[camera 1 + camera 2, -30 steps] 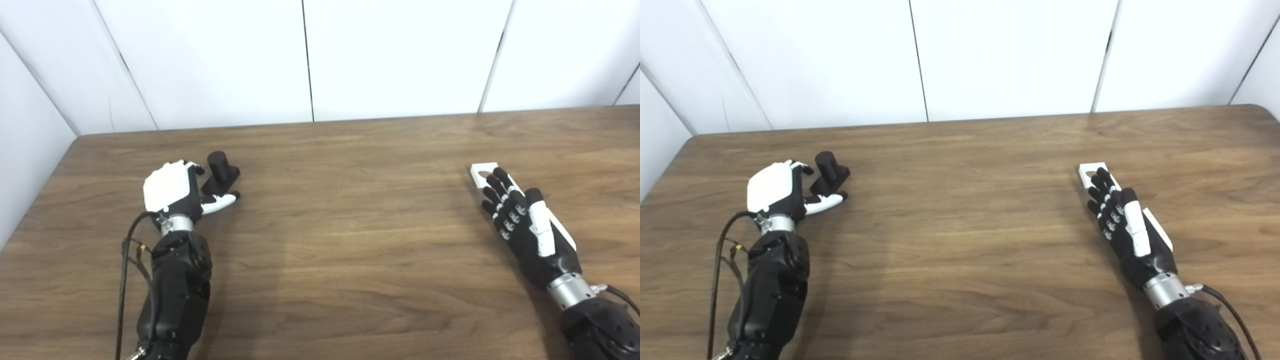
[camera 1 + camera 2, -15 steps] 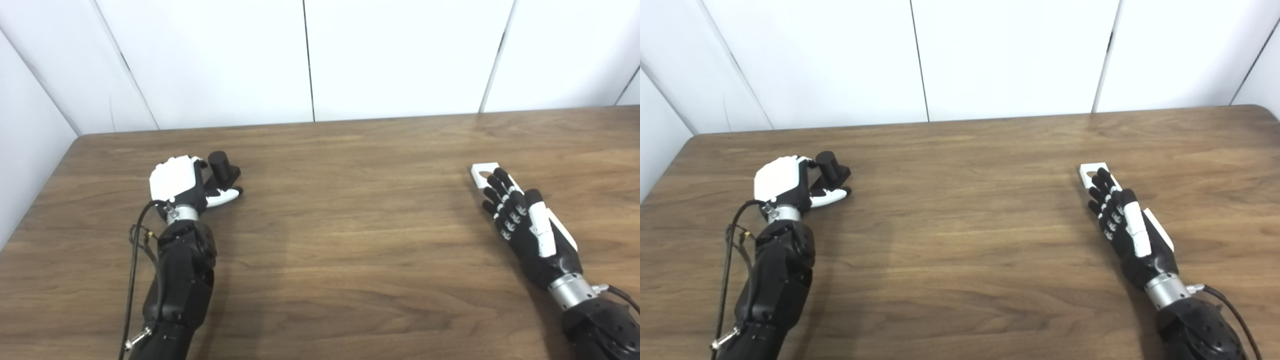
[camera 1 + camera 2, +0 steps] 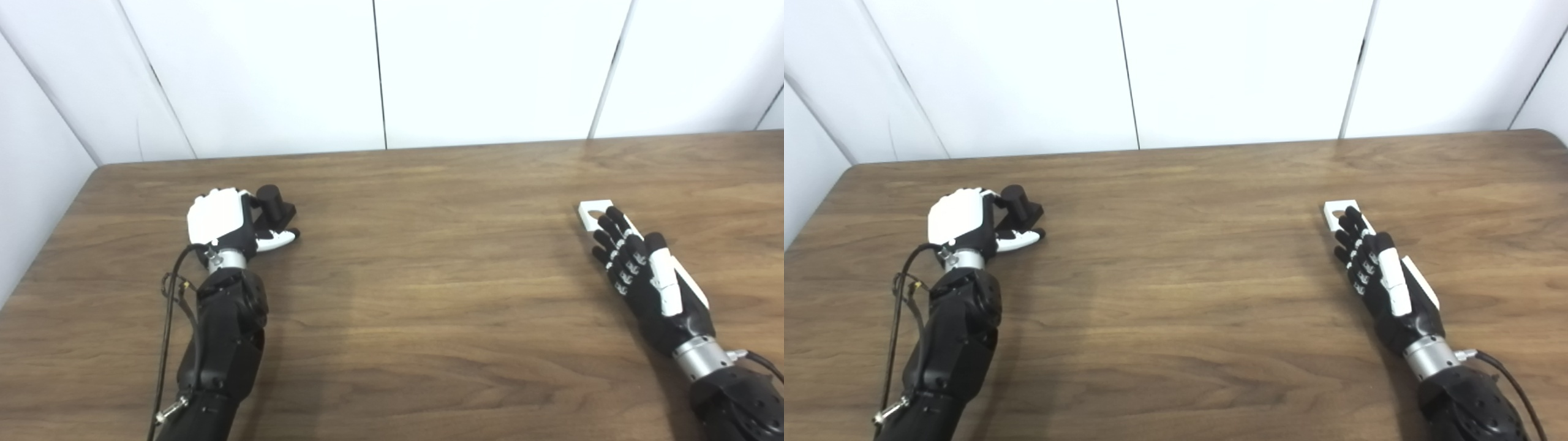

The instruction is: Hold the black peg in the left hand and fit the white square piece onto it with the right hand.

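1 blk peg [image 3: 274, 208], 1 wht sq piece [image 3: 593, 214], 2 hands: left hand [image 3: 228, 222], right hand [image 3: 643, 275]

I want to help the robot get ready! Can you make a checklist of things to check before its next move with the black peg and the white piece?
1. Black peg upright on the table: ok.
2. Left hand at the peg, fingers around its base: ok.
3. Left hand's hold is firm: cannot tell; peg not lifted yet.
4. Right hand over the white piece: ok, fingers stretched flat on it.
5. Right hand grasping the white piece: not ok.
6. Hole in the white piece visible: ok, at its far end.
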Available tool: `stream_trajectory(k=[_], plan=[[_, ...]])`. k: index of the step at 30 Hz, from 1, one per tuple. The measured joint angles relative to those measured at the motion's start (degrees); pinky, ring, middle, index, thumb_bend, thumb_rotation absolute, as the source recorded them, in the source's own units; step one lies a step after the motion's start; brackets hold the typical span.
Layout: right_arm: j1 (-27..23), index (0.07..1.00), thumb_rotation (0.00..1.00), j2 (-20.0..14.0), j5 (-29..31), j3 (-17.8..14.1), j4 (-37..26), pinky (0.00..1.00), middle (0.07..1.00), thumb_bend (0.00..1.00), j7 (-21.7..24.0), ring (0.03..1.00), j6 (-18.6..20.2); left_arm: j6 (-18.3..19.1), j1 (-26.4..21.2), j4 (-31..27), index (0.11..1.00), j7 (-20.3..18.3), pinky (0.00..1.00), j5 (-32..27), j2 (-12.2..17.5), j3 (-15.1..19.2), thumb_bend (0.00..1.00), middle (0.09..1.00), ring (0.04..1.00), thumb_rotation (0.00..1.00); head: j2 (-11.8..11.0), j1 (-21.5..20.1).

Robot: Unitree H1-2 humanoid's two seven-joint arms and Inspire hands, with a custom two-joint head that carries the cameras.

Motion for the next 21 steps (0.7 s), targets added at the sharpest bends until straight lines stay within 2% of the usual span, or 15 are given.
stream_trajectory(k=[5, 7, 9, 21], plan=[[0.01, 1.0, 0.96, -0.04, 0.18, -0.07, -0.06, 1.0, 1.0, 0.68, -0.01, 1.0, 0.08, -0.53, 0.0, -0.72, 0.552, 1.14, 0.99, -0.11, 0.0, -1.01, 0.8, 0.864, 0.95, 0.21, 0.09, 0.09], [0.01, 1.0, 0.96, -0.04, 0.16, -0.07, -0.06, 1.0, 1.0, 0.68, -0.01, 1.0, 0.08, -0.58, 0.01, -0.84, 0.508, 1.65, 1.0, -0.5, 0.0, -1.19, 0.61, 0.863, 0.953, 0.12, 0.18, 0.09], [0.02, 1.0, 0.96, -0.1, 0.15, -0.07, -0.06, 1.0, 1.0, 0.68, -0.01, 1.0, 0.06, -0.58, 0.02, -0.86, 0.493, 2.01, 1.0, -0.86, 0.0, -1.18, 0.55, 0.86, 0.957, 0.08, 0.26, 0.09], [0.04, 1.0, 0.96, -0.13, 0.08, -0.08, -0.07, 1.0, 1.0, 0.68, 0.0, 1.0, 0.03, -0.59, 0.8, -2.3, 0.485, 3.83, 1.0, -3.04, 0.6, -1.54, 0.52, 0.848, 0.955, 0.07, 0.44, -0.18]])
